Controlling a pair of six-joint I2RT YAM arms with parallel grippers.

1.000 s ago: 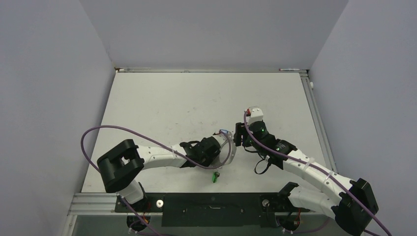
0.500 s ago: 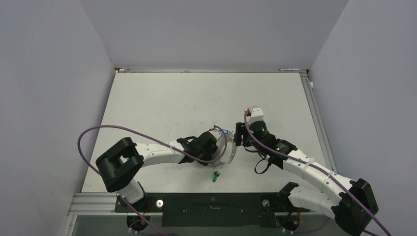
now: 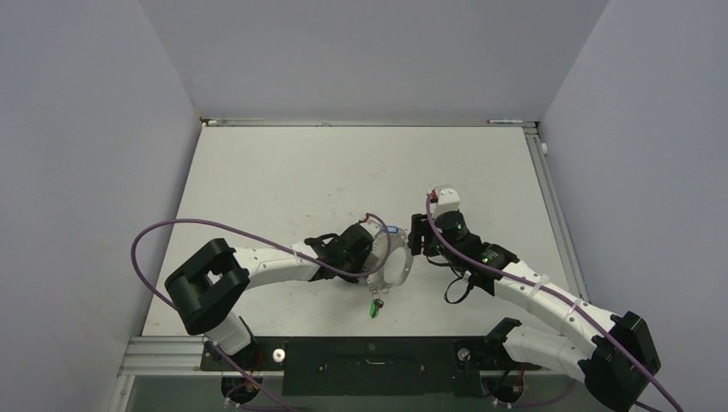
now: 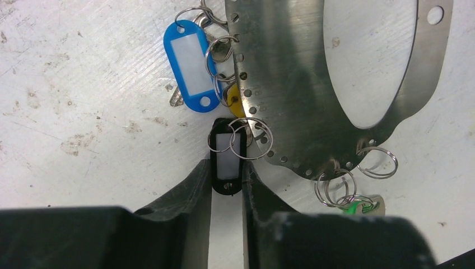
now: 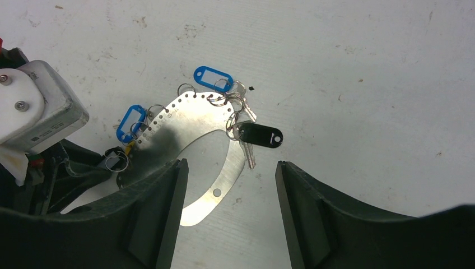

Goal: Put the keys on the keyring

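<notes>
The keyring (image 4: 291, 84) is a flat, curved steel band with small holes along its edge, lying on the table. Split rings on it carry a blue-tagged key (image 4: 190, 61), a yellow one (image 4: 236, 103) and a green one (image 4: 358, 206). My left gripper (image 4: 227, 171) is shut on a black tag (image 4: 228, 157) at the band's edge. In the right wrist view a second blue tag (image 5: 213, 75) and another black-tagged key (image 5: 259, 135) hang on the band (image 5: 190, 120). My right gripper (image 5: 227, 168) hovers open over the band's free end, holding nothing.
The green key (image 3: 374, 307) lies close to the table's near edge. Both arms meet over the keyring (image 3: 391, 266) at centre front. Grey walls enclose the white table (image 3: 343, 172) on three sides.
My left gripper has closed its fingers on the black tag. The right arm has stayed still.
</notes>
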